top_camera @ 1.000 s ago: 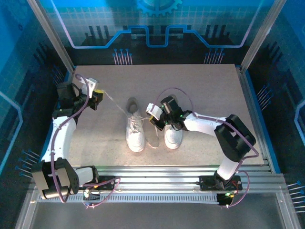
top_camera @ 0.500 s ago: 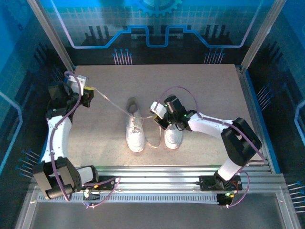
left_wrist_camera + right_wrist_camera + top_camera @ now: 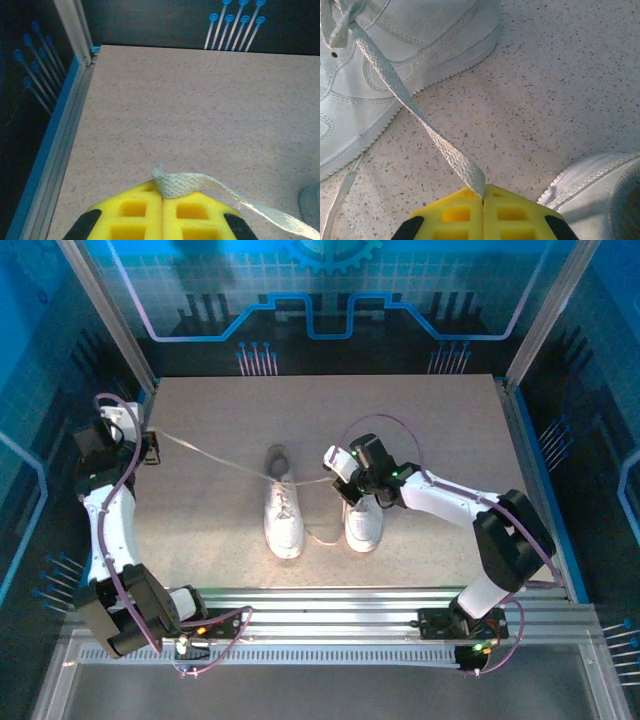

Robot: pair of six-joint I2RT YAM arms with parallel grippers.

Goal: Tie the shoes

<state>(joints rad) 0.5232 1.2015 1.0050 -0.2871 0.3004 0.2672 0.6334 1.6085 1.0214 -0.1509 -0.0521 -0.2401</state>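
Inside both clamped hands [image 3: 162, 194] [image 3: 483, 194], lace ends [image 3: 200, 183] [image 3: 445, 150]

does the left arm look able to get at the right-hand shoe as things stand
Probably not: the left gripper is shut on a taut lace at the table's left edge, with the other shoe in between.

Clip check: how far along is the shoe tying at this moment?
Done: no finished bow shows on either shoe. In hand: the left hand is shut on one thin white lace of the white low-top left sneaker, the right hand on its other lace, drawn out to opposite sides. Left: that bow, then the white right sneaker; a loose lace lies between the pair.
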